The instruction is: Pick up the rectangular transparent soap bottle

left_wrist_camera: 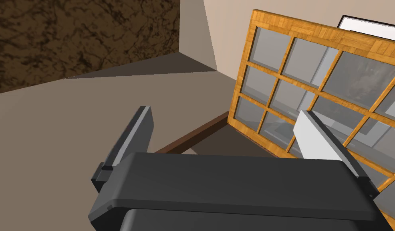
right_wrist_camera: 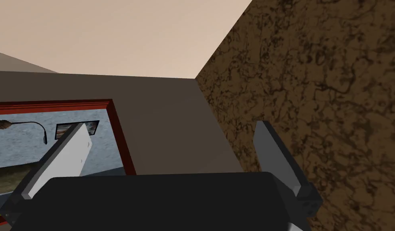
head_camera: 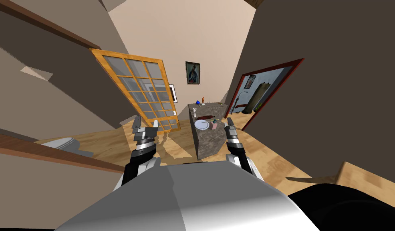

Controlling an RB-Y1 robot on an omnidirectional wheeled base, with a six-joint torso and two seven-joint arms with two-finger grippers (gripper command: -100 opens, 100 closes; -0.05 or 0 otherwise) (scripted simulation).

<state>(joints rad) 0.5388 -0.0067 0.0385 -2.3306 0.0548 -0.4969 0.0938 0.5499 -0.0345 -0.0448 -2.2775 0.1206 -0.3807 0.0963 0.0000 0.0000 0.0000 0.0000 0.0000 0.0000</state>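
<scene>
While both arms were raised ahead, the left gripper and right gripper stood spread wide, holding nothing. The pinkish soap bottle stood at the near end of the marbled counter, just right of a white plate, near the right gripper.

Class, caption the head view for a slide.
Open left gripper and open right gripper face a stone counter bearing a white plate and small pink bottle.
</scene>
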